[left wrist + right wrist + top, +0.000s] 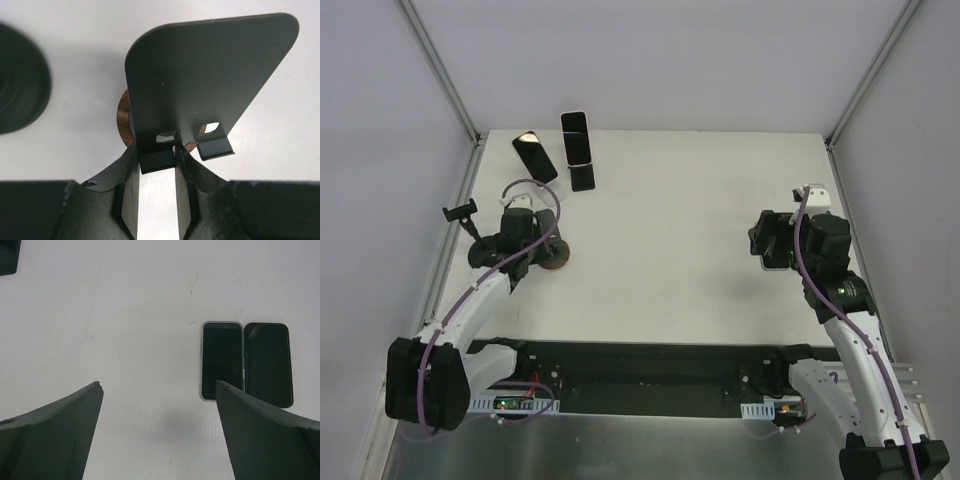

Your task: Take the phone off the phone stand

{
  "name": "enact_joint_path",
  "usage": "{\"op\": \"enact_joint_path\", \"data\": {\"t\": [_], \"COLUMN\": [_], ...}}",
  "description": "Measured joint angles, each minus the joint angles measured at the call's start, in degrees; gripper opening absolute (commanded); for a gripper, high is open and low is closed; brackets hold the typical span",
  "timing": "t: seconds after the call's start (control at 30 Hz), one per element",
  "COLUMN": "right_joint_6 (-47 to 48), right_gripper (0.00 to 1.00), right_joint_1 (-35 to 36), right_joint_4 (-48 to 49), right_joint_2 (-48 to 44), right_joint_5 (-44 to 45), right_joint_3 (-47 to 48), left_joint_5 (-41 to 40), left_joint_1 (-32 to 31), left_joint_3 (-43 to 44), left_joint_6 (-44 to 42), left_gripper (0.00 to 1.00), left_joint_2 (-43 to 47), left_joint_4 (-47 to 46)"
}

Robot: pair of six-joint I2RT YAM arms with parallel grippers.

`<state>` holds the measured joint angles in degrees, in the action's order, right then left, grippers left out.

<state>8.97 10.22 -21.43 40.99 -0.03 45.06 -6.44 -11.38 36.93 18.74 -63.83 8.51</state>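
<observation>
Currently, note that the left gripper (156, 150) works near the left edge of the table (680, 290). Its fingers (131, 195) are pressed in on the left-hand lip of the phone stand (210, 75) and pinch that lip between their tips. The stand's black back plate is upright and bare, with no handset resting on either lip. The stand's round brown base shows just behind the plate. A black round object (20, 80) lies apart from the stand at the left of the wrist view.

Check the right gripper (159, 384) next. It hangs over the table near the right edge with its fingers (60, 430) spread wide, and it grips nothing. Just beyond it, a white-rimmed phone (222, 360) and a black phone (267, 365) lie flat, screens up. They are side by side with their long edges touching or nearly so. The near end of the white-rimmed phone lies close to the tip of the right-hand finger.

Towards the far-left corner, locate two further handsets. A tilted phone (535, 157) is propped on a clear stand. Just to its right, a light-rimmed phone (575, 137) appears to be propped on a dark support (583, 178), but the overhead view is too small for you to confirm this. A small black bracket (460, 212) sits at the left edge.
</observation>
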Motion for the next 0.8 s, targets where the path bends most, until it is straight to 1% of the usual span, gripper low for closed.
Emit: {"op": "enact_joint_path", "data": {"t": [0.1,0.2,0.33,0.6,0.67,0.73,0.77,0.8], "right_joint_6": [-0.57,-0.98,-1.38,-1.49,-1.49,-1.46,-1.46,-1.44], "right_gripper": [0.96,0.96,0.96,0.96,0.96,0.96,0.96,0.96], "right_joint_1": [0.00,0.00,0.00,0.00,0.00,0.00,0.00,0.00], "right_joint_4": [0.68,1.55,2.08,2.60,2.60,2.62,2.69,2.78], "right_joint_2": [1.18,2.38,3.19,2.84,2.45,1.99,1.68,1.33], "right_joint_5": [-1.07,-1.99,-2.71,-3.30,-3.32,-3.28,-3.28,-3.28], "right_joint_3": [0.00,0.00,0.00,0.00,0.00,-0.04,-0.11,-0.24], "left_joint_5": [-1.81,-2.19,-2.01,-1.68,-1.05,-0.94,-0.90,-0.63], "left_joint_1": [3.96,7.50,11.63,15.78,17.38,18.64,19.04,19.28], "left_joint_3": [-3.34,-5.46,-7.19,-7.21,-7.23,-7.21,-7.21,-7.21], "left_joint_6": [0.24,0.46,2.32,3.52,4.15,4.35,4.37,4.35], "left_gripper": [0.00,0.00,0.00,0.01,0.04,0.11,0.18,0.20], "left_joint_2": [5.49,8.11,8.57,7.93,7.41,7.15,7.13,7.10], "left_joint_4": [2.32,3.65,4.55,3.91,3.30,2.78,2.67,2.60]}}
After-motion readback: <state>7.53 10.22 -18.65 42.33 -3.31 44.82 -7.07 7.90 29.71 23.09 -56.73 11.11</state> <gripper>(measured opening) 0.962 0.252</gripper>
